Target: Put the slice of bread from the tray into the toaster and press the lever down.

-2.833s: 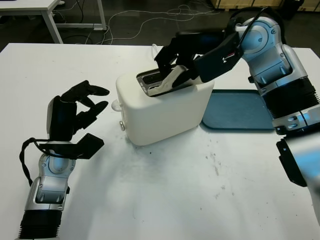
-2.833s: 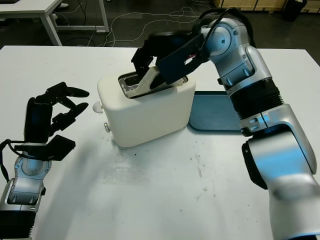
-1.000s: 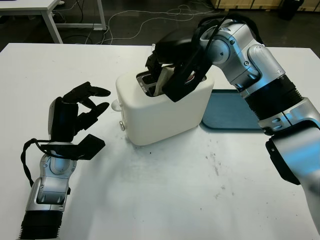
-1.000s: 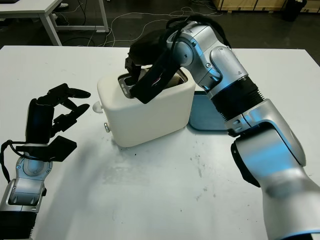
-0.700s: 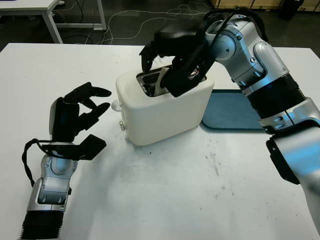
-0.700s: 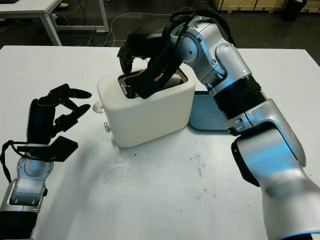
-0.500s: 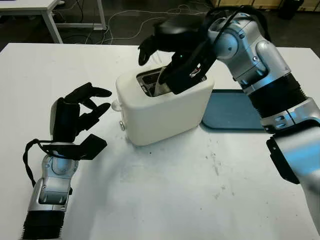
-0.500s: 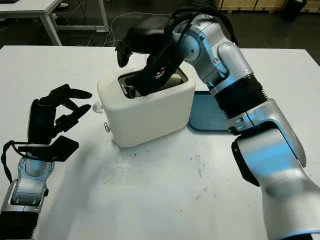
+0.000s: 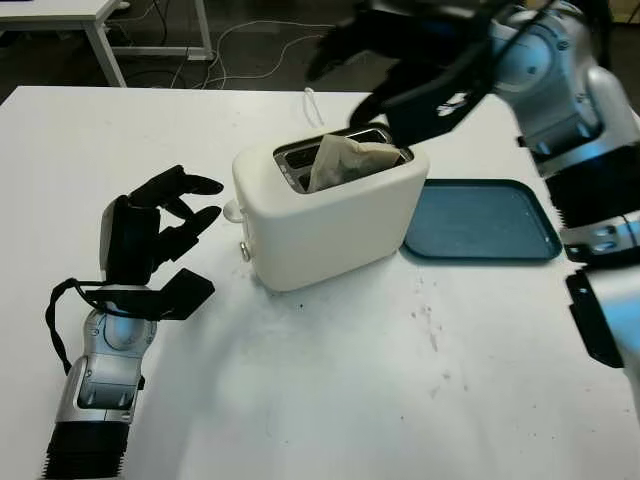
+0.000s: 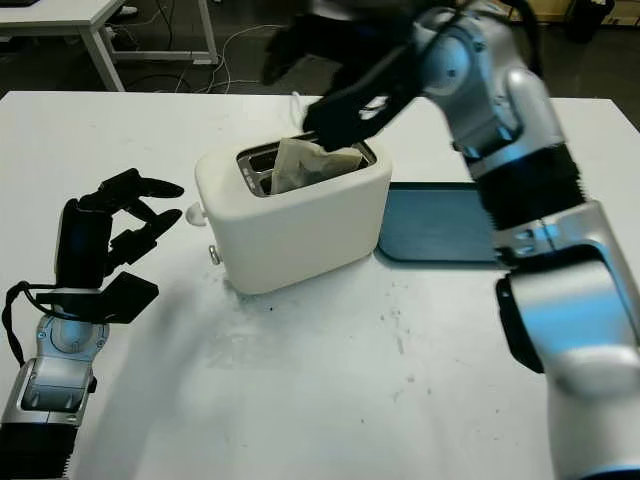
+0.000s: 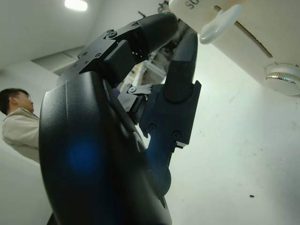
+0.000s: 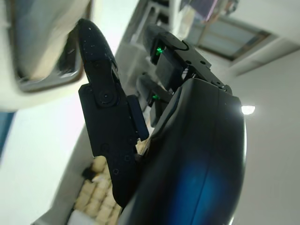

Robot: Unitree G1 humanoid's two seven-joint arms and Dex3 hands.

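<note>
**Bread sitting in the toaster slot, my right hand open above it**

I am holding my right hand (image 9: 400, 60) in the air above the far side of the toaster (image 9: 330, 215), at about 1 o'clock from its slots, gripping nothing. It is open and touching neither the toaster nor the bread.

The slice of bread (image 9: 345, 160) is standing in one of the toaster's top slots, tilted, with its upper part poking out above the rim. The toaster is sitting on the white counter (image 9: 350, 400), near the middle.

The blue tray (image 9: 480, 220) is lying on the counter at 3 o'clock from the toaster, its near corner just beside the toaster's wall. I am seeing nothing on it.

I am keeping my left hand (image 9: 150, 235) at 9 o'clock from the toaster, close to its body, open and holding nothing. From my left wrist the toaster's lever (image 11: 220, 23) is showing just past my fingers (image 11: 180, 93), and a round knob (image 11: 283, 77) is sitting on the same wall. A person (image 11: 16, 122) is standing in the background.
</note>
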